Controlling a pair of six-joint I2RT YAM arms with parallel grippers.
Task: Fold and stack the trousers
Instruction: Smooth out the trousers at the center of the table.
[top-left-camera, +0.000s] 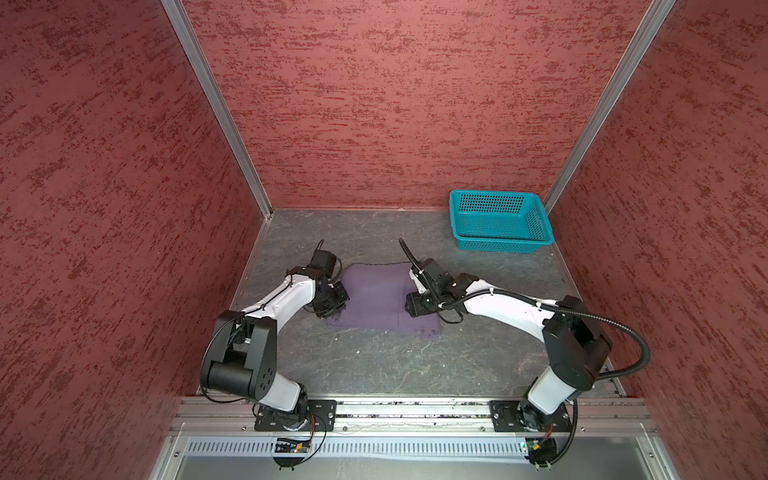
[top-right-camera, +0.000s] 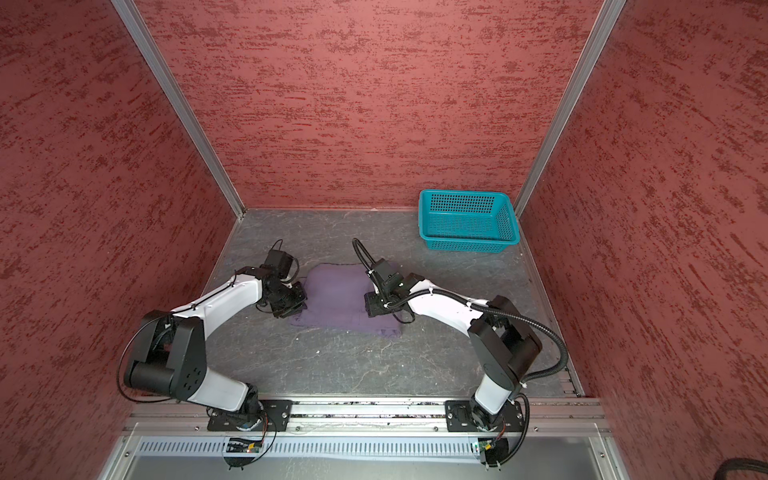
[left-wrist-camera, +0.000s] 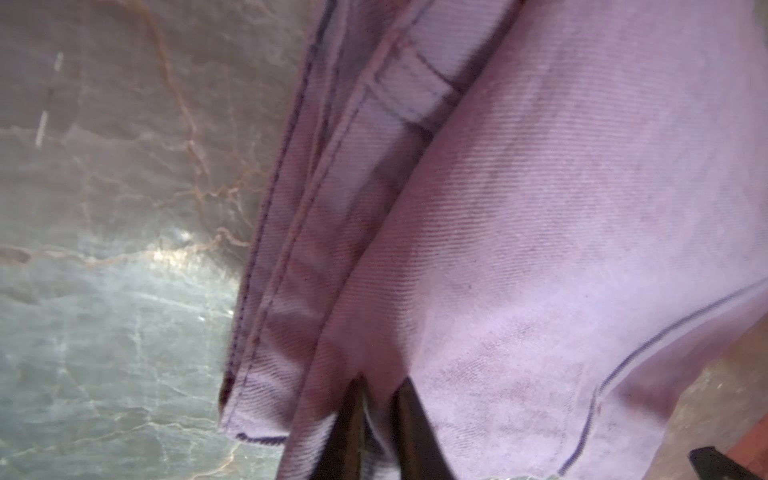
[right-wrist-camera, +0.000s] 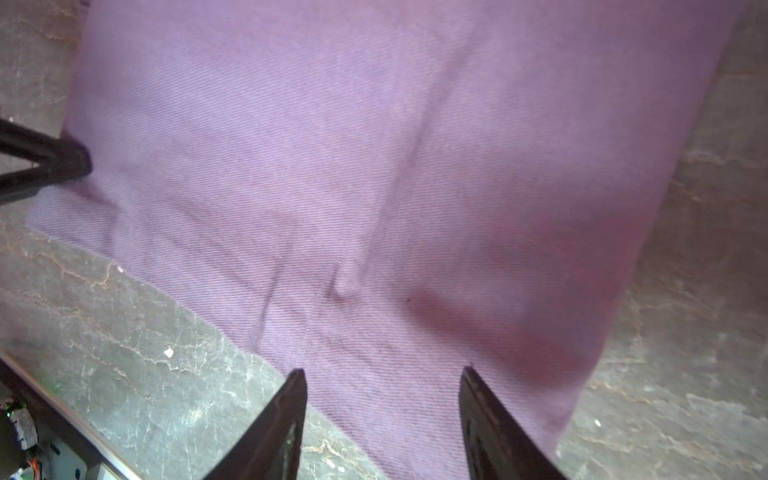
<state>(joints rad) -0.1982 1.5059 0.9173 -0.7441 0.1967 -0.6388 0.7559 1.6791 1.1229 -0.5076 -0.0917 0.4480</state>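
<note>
On folded trousers (top-left-camera: 374, 296) — left gripper (left-wrist-camera: 382, 382) pinching a fold; right gripper (right-wrist-camera: 383, 370) spread wide, hovering above cloth

I see the trousers (top-left-camera: 374, 297) folded into a compact dusty-purple rectangle, lying flat in the middle of the grey surface (top-left-camera: 374, 365), stitched hems layered along one edge.

Red textured walls (top-left-camera: 374, 104); grey marbled floor (top-left-camera: 374, 365).

Soft even light; wrist views seemingly motion-blurred.
</note>
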